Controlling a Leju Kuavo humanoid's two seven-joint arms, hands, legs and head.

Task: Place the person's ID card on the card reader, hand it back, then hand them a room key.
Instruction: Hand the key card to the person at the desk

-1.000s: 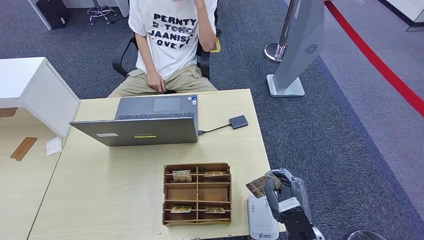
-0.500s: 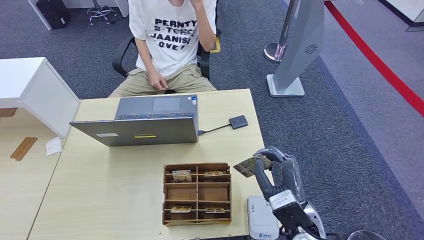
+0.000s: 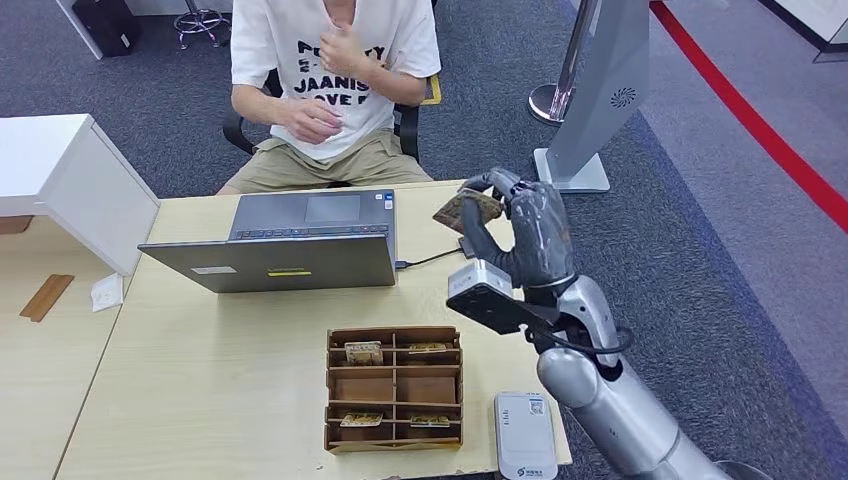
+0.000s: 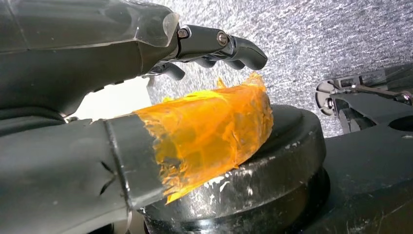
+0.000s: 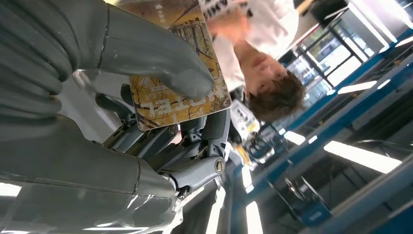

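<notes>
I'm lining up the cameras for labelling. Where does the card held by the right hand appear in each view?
Head view: card above the table's far right edge, pinched by the right hand.
Left wrist view: not in it.
Right wrist view: card under the thumb.
Shared landmark: the person in the white shirt.

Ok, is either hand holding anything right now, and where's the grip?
The right hand pinches a card by one end, thumb on its face and fingers behind. The left hand holds nothing.
</notes>
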